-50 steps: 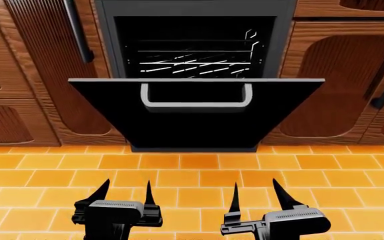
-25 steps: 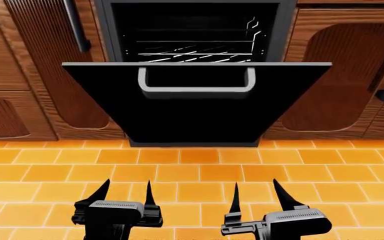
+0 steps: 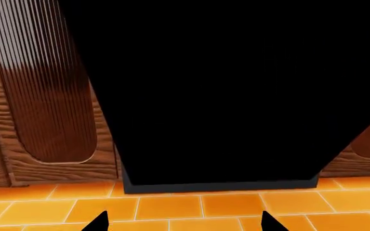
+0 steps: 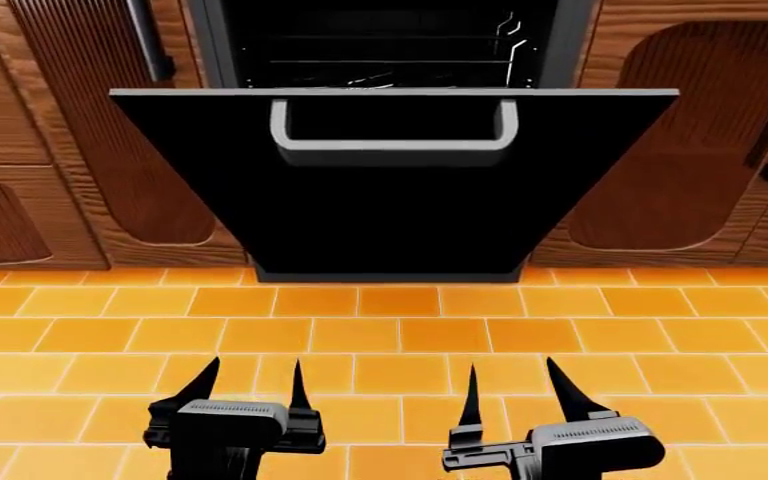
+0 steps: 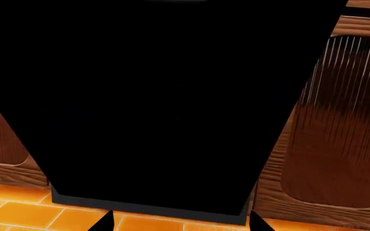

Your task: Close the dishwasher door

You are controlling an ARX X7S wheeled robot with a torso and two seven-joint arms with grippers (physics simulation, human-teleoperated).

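Dishwasher door hung half open, tipped out from the wooden cabinets. Both the left end effector and right end effector were open, empty, and well apart from it. A good push would probably go under the handle, flat and slow.

Orange tiled floor with dark grout lines fills the foreground. Brown wooden cabinet doors (ribbed, rounded inset panels) line the back wall on both sides, bearing black handles.
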